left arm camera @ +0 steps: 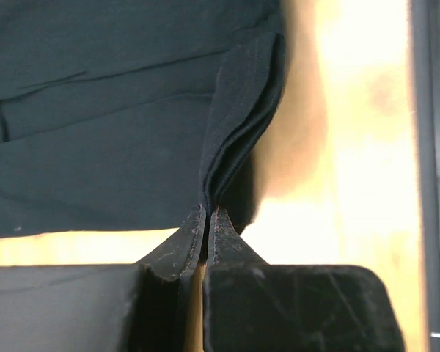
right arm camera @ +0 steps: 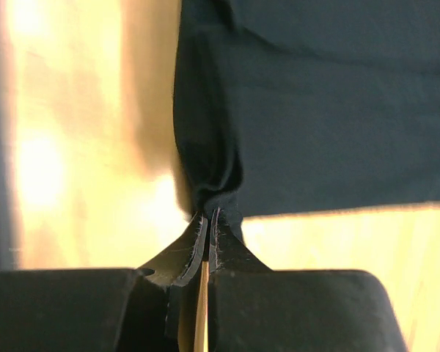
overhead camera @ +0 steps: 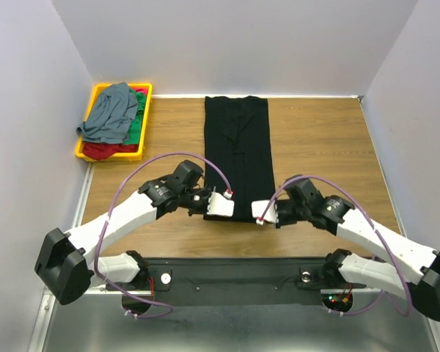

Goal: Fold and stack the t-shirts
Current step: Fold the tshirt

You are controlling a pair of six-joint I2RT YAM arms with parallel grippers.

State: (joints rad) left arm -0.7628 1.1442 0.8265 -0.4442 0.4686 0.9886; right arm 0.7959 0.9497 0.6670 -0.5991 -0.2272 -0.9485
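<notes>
The left gripper (left arm camera: 207, 214) is clamped on the near left corner of the black shirt (overhead camera: 237, 143). The right gripper (right arm camera: 207, 217) is clamped on the near right corner. Each pair of fingers is pressed together over several cloth layers, probably so that the folded edge rises as one. The shirt lies as a long narrow strip on the table (overhead camera: 315, 139), running straight away from both grippers. This paired hold suits carrying the near edge over the far end. Far beyond and left of the left gripper, the yellow tray (overhead camera: 79, 152) holds the grey shirt (overhead camera: 111, 114), green shirt (overhead camera: 136, 128) and red shirt (overhead camera: 103, 151), not yet folded.
</notes>
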